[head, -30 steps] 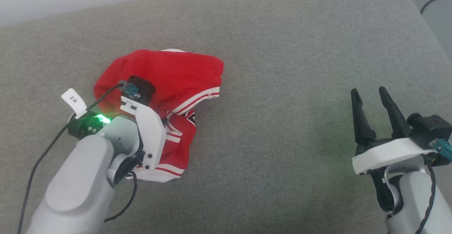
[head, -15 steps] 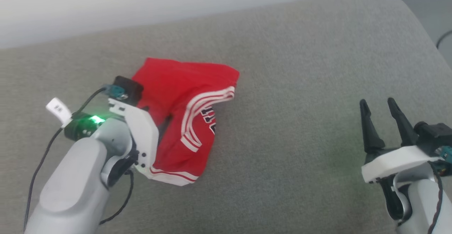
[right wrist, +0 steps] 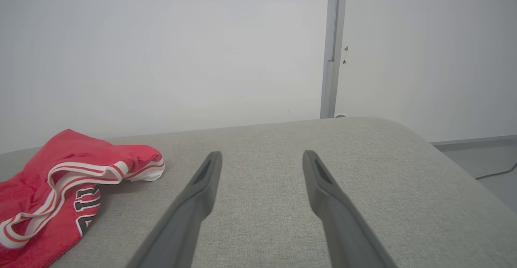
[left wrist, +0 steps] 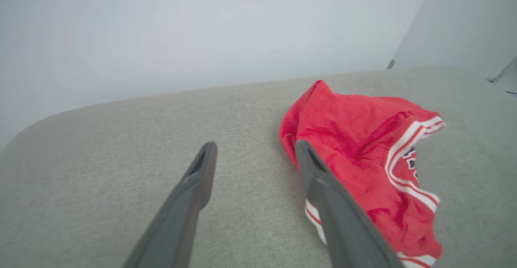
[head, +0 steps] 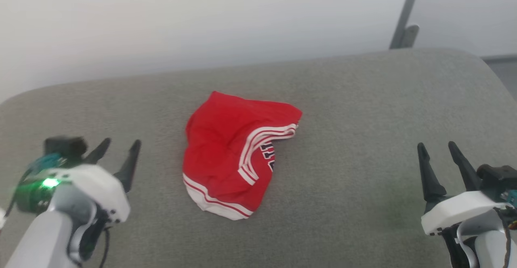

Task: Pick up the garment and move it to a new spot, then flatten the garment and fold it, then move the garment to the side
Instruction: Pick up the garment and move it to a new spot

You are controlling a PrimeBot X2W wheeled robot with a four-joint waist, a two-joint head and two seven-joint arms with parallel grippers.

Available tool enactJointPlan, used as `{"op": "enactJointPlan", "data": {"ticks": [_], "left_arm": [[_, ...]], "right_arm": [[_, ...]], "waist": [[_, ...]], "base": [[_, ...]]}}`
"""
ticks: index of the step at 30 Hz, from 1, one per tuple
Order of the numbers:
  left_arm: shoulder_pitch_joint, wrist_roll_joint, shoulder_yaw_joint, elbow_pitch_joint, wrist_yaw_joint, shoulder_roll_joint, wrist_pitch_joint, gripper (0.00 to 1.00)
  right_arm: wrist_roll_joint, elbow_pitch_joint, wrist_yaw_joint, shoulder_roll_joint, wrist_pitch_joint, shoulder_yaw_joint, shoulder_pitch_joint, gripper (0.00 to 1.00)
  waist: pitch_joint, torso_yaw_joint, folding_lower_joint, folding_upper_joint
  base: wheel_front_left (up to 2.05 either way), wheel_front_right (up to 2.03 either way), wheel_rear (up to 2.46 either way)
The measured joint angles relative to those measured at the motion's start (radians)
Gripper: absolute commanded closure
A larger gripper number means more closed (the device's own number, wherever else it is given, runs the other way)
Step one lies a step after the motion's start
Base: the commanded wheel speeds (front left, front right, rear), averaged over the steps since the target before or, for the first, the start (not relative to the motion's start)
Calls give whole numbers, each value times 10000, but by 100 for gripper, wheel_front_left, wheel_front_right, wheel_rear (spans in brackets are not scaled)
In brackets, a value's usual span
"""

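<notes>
The garment (head: 230,150), a red jersey with white-red striped trim and a bit of black lettering, lies crumpled in a heap on the grey cushion (head: 343,110). My left gripper (head: 121,146) hovers open to the left of the heap, apart from it. In the left wrist view the garment (left wrist: 363,146) lies just right of the open left gripper (left wrist: 254,148), nothing between the fingers. My right gripper (head: 438,148) stands open far to the right. The right wrist view has the right gripper (right wrist: 262,157) open, with the garment (right wrist: 60,179) at lower left.
A white wall (head: 202,21) runs behind the cushion, with a grey post (head: 404,17) at the back right. The cushion's rounded right edge (right wrist: 444,155) drops to the floor, where a dark cable (right wrist: 497,173) lies.
My left gripper has opened, let go of the garment and drawn back to the left. The garment now lies free. The head camera has tilted up, shifting the whole picture down.
</notes>
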Motion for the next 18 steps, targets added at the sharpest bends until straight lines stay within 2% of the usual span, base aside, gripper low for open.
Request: {"op": "enactJointPlan", "data": {"ticks": [9, 18], "left_arm": [[1368, -545, 1256, 109, 182, 146, -1965, 0], [2349, -803, 1870, 86, 301, 82, -3041, 0]], "right_arm": [[-58, -370, 0, -4, 234, -213, 380, 0], [-111, -598, 0, 29, 334, -255, 547, 0]], "waist": [[-428, 614, 0, 0], [-613, 903, 0, 0]], "base": [[0, 0, 0], [0, 0, 0]]}}
